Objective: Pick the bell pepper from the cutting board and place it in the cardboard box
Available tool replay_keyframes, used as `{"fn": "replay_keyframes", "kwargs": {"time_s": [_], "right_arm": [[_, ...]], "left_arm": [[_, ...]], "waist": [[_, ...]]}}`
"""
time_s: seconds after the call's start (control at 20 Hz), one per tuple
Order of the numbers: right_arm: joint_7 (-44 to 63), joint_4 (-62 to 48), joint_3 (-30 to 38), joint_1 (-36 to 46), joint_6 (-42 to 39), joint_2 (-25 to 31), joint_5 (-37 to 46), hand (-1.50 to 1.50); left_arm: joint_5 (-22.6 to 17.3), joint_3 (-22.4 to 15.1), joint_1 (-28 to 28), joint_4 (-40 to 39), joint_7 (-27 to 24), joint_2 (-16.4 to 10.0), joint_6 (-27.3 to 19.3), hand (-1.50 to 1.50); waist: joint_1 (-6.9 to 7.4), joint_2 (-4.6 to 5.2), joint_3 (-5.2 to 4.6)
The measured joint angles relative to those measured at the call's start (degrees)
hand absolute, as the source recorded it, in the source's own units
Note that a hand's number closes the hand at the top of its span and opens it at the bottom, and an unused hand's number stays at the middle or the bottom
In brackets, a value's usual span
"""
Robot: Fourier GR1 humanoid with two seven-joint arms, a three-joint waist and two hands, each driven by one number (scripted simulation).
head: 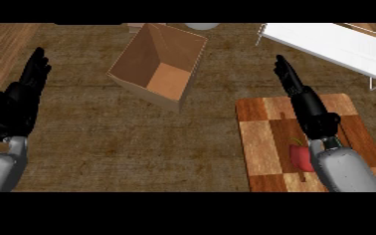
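One pepper, one box, two open hands over a brown bench

The bench [110, 139] has a rough brown top. One open cardboard box [140, 55] stands at 11 o'clock and one chequered cutting board [264, 139] lies at 4 o'clock. The one red bell pepper [300, 157] sits on it, partly behind the right forearm. The right hand [312, 112] holds straight fingers above the board. The left hand [22, 99] rests at 9 o'clock, fingers straight.

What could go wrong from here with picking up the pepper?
The bell pepper lies partly under the right forearm, behind the open right hand, so pulling back to grasp could knock it along the cutting board. The cardboard box stands well to the left of the board, so the carry could clip its rim.
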State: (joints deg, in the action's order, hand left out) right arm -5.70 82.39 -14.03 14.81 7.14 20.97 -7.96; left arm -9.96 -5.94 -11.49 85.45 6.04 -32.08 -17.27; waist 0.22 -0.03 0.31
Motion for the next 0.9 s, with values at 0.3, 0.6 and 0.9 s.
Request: {"fn": "replay_keyframes", "kwargs": {"time_s": [0.3, 0.6, 0.9], "right_arm": [[-2.8, 6.6, 3.6, -8.7, -9.2, 6.6, -4.2, -1.5], [-14.6, 4.8, 1.6, -14.2, -8.8, 20.0, 12.8, -1.5], [-36.8, -4.4, 7.1, -19.9, -15.3, 21.2, 7.5, -1.5]], "left_arm": [[4.2, 2.5, 4.3, -4.2, -1.7, -2.8, 0.2, 0.0], [5.4, 1.8, 7.1, -6.7, -1.8, -2.4, 0.1, 0.0], [6.9, 1.4, 7.4, -9.0, -2.9, -0.7, -0.1, 0.0]], "waist": [[-0.81, -0.13, -0.24], [-1.35, -0.27, -0.54], [-0.93, 0.03, -0.25]]}}
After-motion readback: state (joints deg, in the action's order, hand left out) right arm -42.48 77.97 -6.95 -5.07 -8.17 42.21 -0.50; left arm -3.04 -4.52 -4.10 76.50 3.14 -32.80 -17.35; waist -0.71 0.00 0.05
